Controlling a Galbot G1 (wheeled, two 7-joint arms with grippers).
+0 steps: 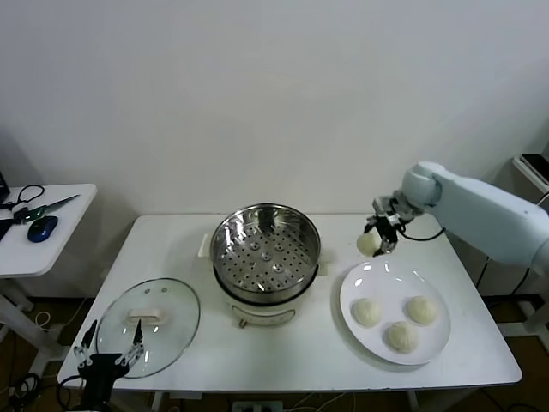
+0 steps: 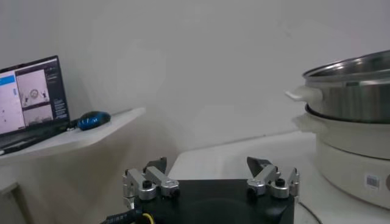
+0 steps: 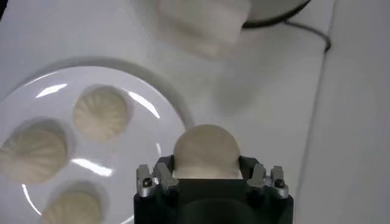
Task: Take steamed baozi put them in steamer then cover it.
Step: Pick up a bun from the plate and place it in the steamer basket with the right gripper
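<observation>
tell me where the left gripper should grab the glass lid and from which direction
Best bet is the white bar handle at the centre of the glass lid, approached from straight above. The lid lies flat on the table, its handle raised and facing up, while the dome is smooth and wide. The open left gripper sits at the lid's near edge, so turn its jaws across the bar's narrow width.
</observation>
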